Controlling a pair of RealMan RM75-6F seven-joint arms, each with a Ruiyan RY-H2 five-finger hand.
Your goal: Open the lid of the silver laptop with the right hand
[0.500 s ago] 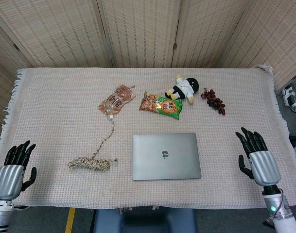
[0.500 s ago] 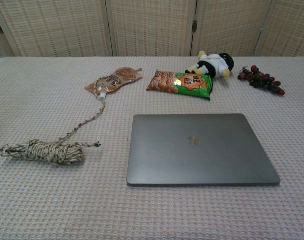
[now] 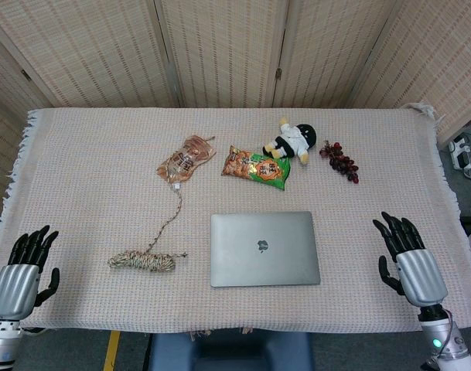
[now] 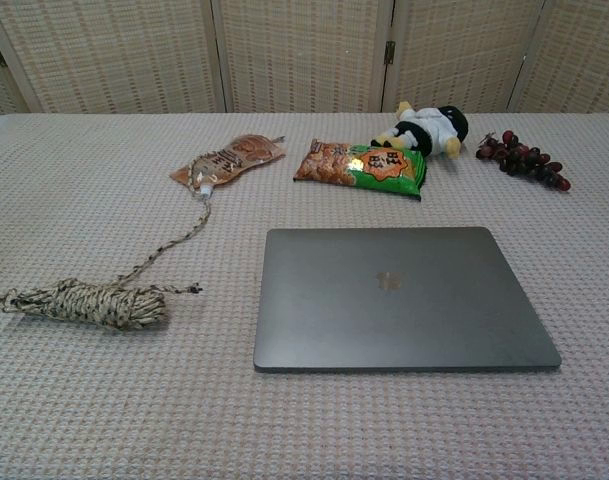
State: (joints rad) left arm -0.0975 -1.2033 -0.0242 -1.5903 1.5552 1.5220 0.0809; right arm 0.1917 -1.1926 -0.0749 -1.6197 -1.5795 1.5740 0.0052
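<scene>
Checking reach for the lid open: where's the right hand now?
Head view: the right hand hovers open near the table's front right edge, right of the closed silver laptop and clear of it. It doesn't show in the chest view.

We see the flat silver laptop lying closed on the tabletop, which is covered in beige woven cloth. Our right hand hovers well apart from the laptop's right side, empty, fingers spread. Our left hand sits at the near left edge, likewise empty. A coiled bundle of speckled rope lies left of the laptop.
</scene>
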